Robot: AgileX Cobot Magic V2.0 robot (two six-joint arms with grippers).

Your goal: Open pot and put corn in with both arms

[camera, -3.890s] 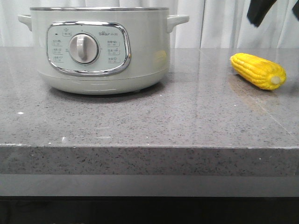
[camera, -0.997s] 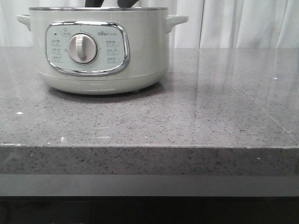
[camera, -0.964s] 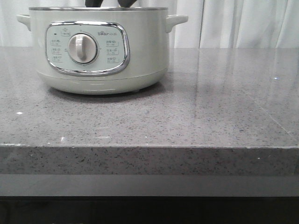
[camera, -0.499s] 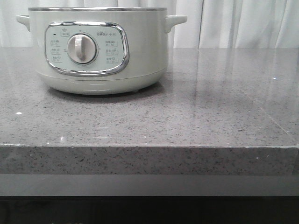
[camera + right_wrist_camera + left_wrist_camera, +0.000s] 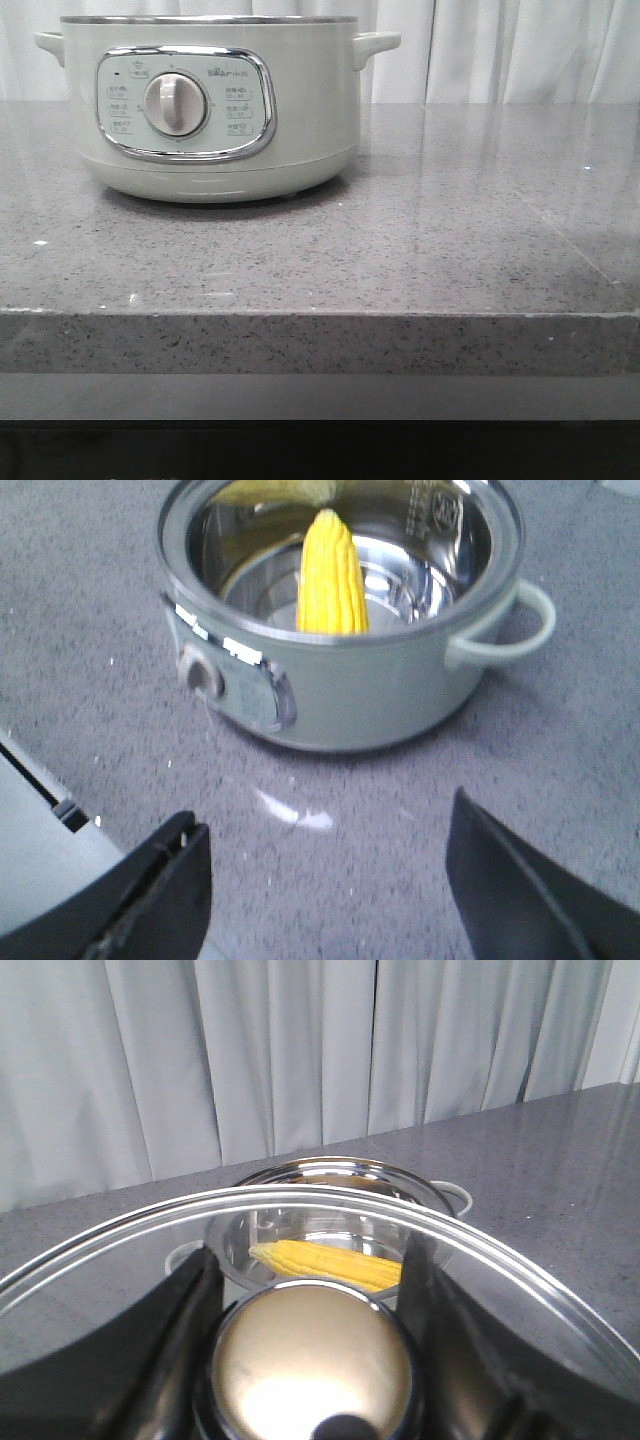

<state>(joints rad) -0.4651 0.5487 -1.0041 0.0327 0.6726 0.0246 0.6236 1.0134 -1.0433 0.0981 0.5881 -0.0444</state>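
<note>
My pot [image 5: 300, 120] is pale green with a chrome-framed panel and white dial [image 5: 173, 103]; inside it shines steel. The corn [image 5: 331, 573] is bright yellow, ribbed in kernel rows. The counter [image 5: 400, 260] is speckled grey, the curtain [image 5: 300, 1050] white.

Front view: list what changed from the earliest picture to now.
The corn left the counter's right side and now lies inside the pot. The right gripper is open and empty, above the counter. The left gripper holds the glass lid by its knob. The pot barely moved.
</note>
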